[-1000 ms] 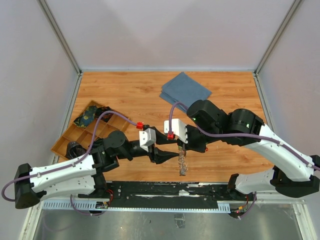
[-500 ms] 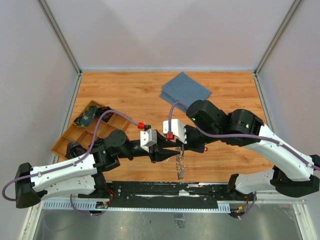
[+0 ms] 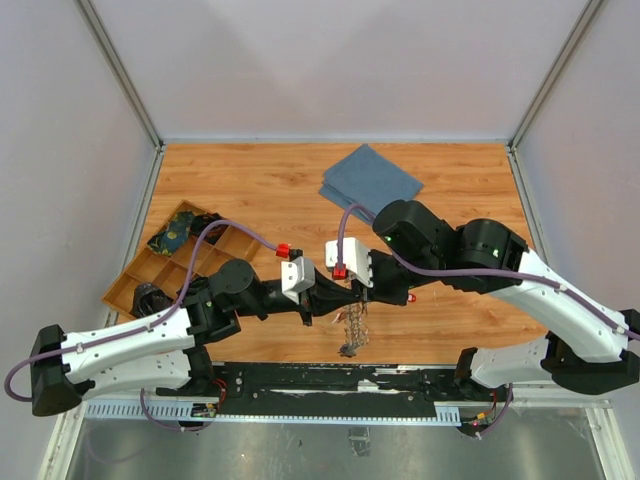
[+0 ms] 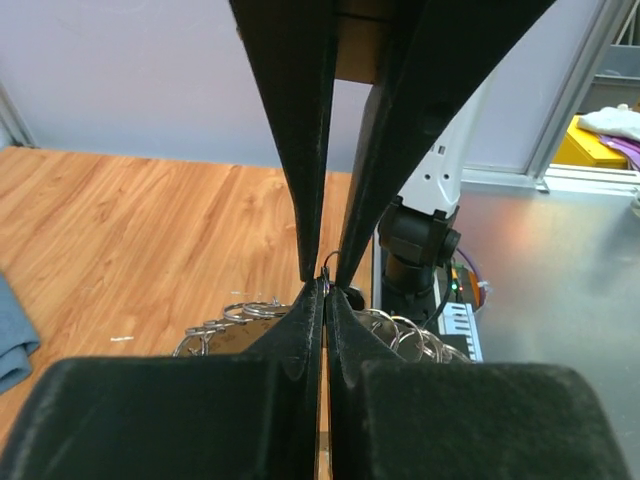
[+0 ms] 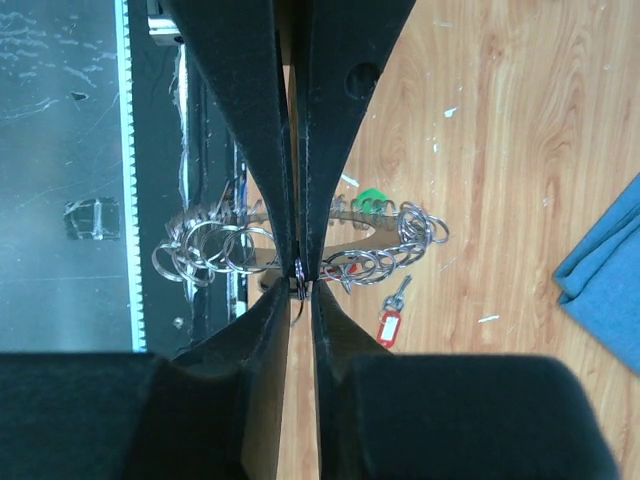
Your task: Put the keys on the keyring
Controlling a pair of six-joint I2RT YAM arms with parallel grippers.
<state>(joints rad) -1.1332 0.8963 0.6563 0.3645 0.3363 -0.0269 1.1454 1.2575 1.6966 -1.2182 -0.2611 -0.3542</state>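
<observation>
Your left end effector (image 4: 325,285) squeezes the keyring tight while the right end effector (image 5: 300,283) is opening; the red key (image 5: 389,322) looks loose.

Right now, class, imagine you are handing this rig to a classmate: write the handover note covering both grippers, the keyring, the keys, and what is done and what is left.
Left gripper: shut, fingertips pinching the keyring.
Right gripper: opening around a small loop of the keyring, tip to tip with the left.
Keyring: dangles below the meeting fingertips, near the table's front edge.
Keys: a red-tagged key and a green tag show by the ring; threaded or not, cannot tell.
Done: ring held by the left arm, the right letting go. Left: thread the keys on.
</observation>
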